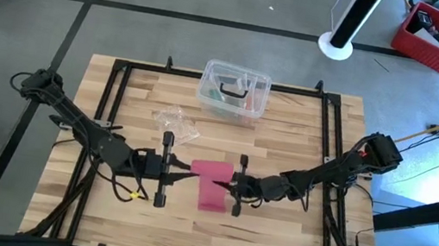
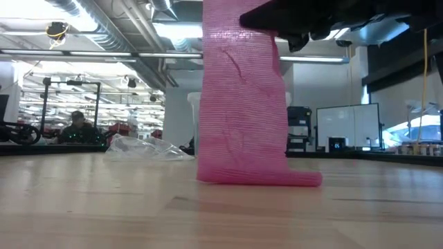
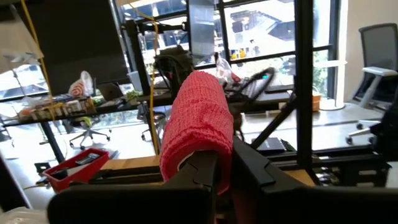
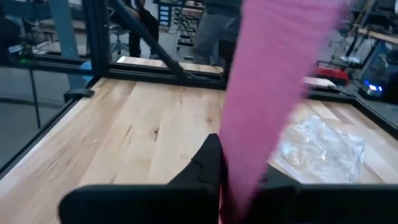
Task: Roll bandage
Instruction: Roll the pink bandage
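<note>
The pink bandage [image 1: 212, 171] is held up over the middle of the table between my two grippers. Its upper part is a thick rolled end [image 3: 198, 118]. A flat strip [image 2: 242, 104] hangs down from it, and the strip's lower end [image 2: 259, 178] lies folded on the wood. My left gripper [image 1: 186, 169] comes from the table's left and is shut on the rolled part. My right gripper [image 1: 234, 184] comes from the right and is shut on the hanging strip. My left gripper pinches the rolled part's near end [image 3: 214, 163] between its two fingers [image 3: 202, 177], coming level from the table's left. The roll sticks out beyond the fingertips, lifted clear of the table. My right gripper pinches the flat strip [image 4: 239, 163] between its two fingers [image 4: 208, 165], below the roll, coming about level from the table's right. The strip runs up past the fingers and hangs down to the table, where its lower end [image 1: 210, 200] rests.
A clear plastic box [image 1: 235, 90] stands at the far middle of the table. A crumpled clear wrapper [image 1: 176, 123] lies between it and the grippers. A black frame [image 1: 115, 90] runs round the tabletop. A person sits far off in the room [image 2: 77, 124].
</note>
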